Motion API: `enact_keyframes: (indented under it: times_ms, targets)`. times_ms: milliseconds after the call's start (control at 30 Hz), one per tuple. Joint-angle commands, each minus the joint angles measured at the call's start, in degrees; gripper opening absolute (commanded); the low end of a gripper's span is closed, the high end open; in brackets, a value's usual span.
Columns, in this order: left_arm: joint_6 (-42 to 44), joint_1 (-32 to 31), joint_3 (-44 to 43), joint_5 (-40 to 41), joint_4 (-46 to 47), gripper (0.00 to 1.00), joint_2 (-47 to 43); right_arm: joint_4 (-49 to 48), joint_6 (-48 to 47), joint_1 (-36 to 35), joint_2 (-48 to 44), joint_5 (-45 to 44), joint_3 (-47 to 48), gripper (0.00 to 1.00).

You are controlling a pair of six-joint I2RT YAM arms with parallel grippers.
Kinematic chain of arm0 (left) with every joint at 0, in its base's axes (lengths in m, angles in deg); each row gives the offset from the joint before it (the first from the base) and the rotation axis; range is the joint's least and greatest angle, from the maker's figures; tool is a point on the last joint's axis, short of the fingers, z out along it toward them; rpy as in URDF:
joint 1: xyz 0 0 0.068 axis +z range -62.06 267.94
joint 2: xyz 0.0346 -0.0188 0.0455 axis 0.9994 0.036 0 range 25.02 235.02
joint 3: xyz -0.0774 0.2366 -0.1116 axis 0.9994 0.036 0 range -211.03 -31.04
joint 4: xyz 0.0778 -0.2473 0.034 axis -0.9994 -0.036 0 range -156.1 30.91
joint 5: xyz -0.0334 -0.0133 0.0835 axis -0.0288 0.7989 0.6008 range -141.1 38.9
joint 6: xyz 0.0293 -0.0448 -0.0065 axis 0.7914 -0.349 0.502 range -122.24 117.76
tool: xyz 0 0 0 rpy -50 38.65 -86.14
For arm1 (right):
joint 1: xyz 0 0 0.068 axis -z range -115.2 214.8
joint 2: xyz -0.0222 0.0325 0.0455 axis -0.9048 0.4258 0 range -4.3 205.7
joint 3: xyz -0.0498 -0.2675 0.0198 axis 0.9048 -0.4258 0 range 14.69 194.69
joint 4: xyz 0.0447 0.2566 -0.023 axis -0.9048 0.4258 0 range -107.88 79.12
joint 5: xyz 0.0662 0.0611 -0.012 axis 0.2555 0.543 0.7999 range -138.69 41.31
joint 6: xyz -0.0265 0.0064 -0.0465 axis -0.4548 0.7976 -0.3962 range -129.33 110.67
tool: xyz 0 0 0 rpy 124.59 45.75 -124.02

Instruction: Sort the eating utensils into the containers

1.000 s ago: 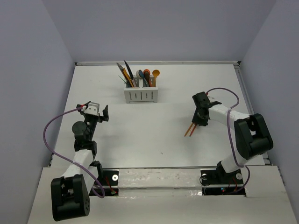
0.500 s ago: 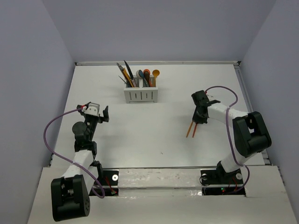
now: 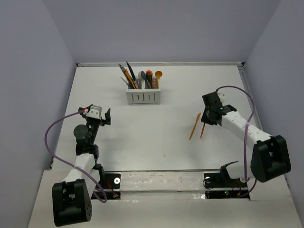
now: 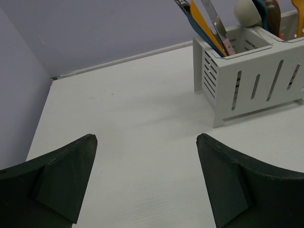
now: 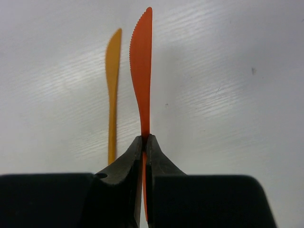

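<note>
My right gripper is shut on the handle of a red-orange knife, whose serrated blade points away from the wrist camera, toward the near edge in the top view. A yellow-orange knife lies flat on the table just left of it. The white caddy stands at the back centre and holds several utensils, handles and heads sticking up. In the left wrist view the caddy is far right. My left gripper is open and empty at the left.
Pale purple-grey walls enclose the table on three sides. The back rim runs behind the caddy. A purple cable loops above the right arm. The arm bases sit at the near edge.
My right gripper has shifted right with the red-orange knife, drawing it apart from the yellow-orange knife, which stays on the table. The left arm has not moved.
</note>
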Motion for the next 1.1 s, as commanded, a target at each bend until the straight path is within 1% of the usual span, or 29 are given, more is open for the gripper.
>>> enact_keyframes:
  times_ms: [0,33,100,133,167,200,233,267,300,333,367,400,467,533,567,600,633,700,733,767,800,833,867,1000,1033,1067]
  targets:
    - [1.0,0.0,-1.8,-0.2,1.2,0.99,-1.4,-1.6,-6.5,-2.1,-10.5,-2.5,5.9,0.00]
    - [1.3,0.1,-2.7,-0.1,-1.8,0.99,-1.4,-3.9,-8.9,-2.8,-13.6,-2.5,7.9,0.00]
    - [2.5,0.1,-6.4,0.2,-5.3,0.99,-1.4,-7.0,-11.5,-4.9,-15.8,-3.5,10.1,0.00]
    - [3.0,0.1,-7.7,-0.1,-9.2,0.99,-1.2,-9.8,-12.6,-7.9,-16.6,-4.5,12.7,0.00]
    - [3.6,0.1,-11.0,-1.2,-11.3,0.99,-1.2,-11.3,-15.3,-9.6,-16.5,-6.9,14.1,0.00]
    - [4.7,0.1,-13.2,-2.3,-16.8,0.99,-1.4,-15.2,-17.1,-11.7,-16.2,-8.3,15.4,0.00]
    - [5.4,0.1,-18.2,-4.1,-20.6,0.99,-1.4,-17.8,-21.3,-15.5,-14.8,-9.4,17.8,0.00]
    - [6.4,0.1,-21.0,-8.7,-24.4,0.99,-1.4,-20.1,-23.2,-17.0,-13.7,-9.6,19.2,0.00]
    - [7.1,0.1,-24.2,-11.0,-32.8,0.99,-0.9,-23.5,-24.6,-18.4,-12.4,-8.9,20.9,0.00]
    - [7.9,0.1,-30.5,-13.6,-37.0,0.99,-0.7,-24.1,-25.4,-19.7,-8.7,-6.1,25.8,0.00]
    - [8.0,0.0,-33.4,-16.0,-40.7,0.99,-0.1,-24.2,-25.2,-20.2,-6.7,-4.9,28.4,0.00]
    - [7.7,-0.1,-36.3,-20.9,-47.0,0.99,0.6,-24.9,-25.0,-20.8,-4.6,-3.9,31.1,0.00]
    - [5.4,-0.5,-41.7,-24.0,-50.6,0.99,1.0,-27.4,-26.5,-23.3,1.3,-1.3,37.0,0.00]
    - [3.1,-0.5,-43.1,-24.2,-51.7,0.99,0.5,-32.7,-28.9,-25.2,5.4,0.1,40.7,0.00]
    - [1.3,-0.5,-43.7,-24.5,-51.8,0.99,0.5,-35.4,-32.2,-26.1,7.7,0.9,42.4,0.00]
    - [0.7,-0.7,-43.8,-25.3,-51.9,0.99,0.5,-37.6,-33.7,-27.3,12.3,1.9,44.1,0.00]
    - [0.1,-0.7,-43.9,-25.1,-52.0,0.99,0.5,-41.3,-36.5,-27.3,14.8,3.0,47.7,0.00]
    - [-1.0,-0.7,-43.2,-22.6,-52.4,0.99,0.8,-45.2,-37.7,-27.3,19.4,8.1,50.9,0.00]
    - [-0.8,-0.7,-42.6,-21.2,-52.6,0.99,0.7,-48.2,-38.3,-27.9,24.0,9.1,54.0,0.00]
    - [0.1,-0.7,-40.8,-17.8,-52.0,0.99,0.4,-51.6,-39.7,-27.9,26.3,10.5,55.3,0.00]
    - [0.1,-0.7,-39.5,-16.1,-52.0,0.99,0.4,-51.6,-40.8,-27.9,28.4,11.1,56.5,0.00]
    - [1.7,-0.7,-38.1,-14.3,-50.6,0.99,0.2,-54.8,-41.8,-27.9,32.5,11.4,58.4,0.00]
    - [2.4,-0.8,-35.1,-11.1,-49.7,0.99,0.1,-56.0,-43.4,-27.9,34.4,11.9,59.5,0.00]
    - [5.0,-0.7,-28.2,-4.6,-42.7,0.99,0.8,-56.8,-43.8,-27.9,44.4,14.0,65.3,0.00]
    - [5.0,-0.7,-27.0,-3.7,-41.6,0.99,1.1,-57.1,-43.8,-27.9,44.5,14.5,65.7,0.00]
    - [4.9,-0.6,-24.9,-2.5,-39.2,0.99,1.7,-57.6,-43.7,-27.9,46.5,14.6,65.9,0.00]
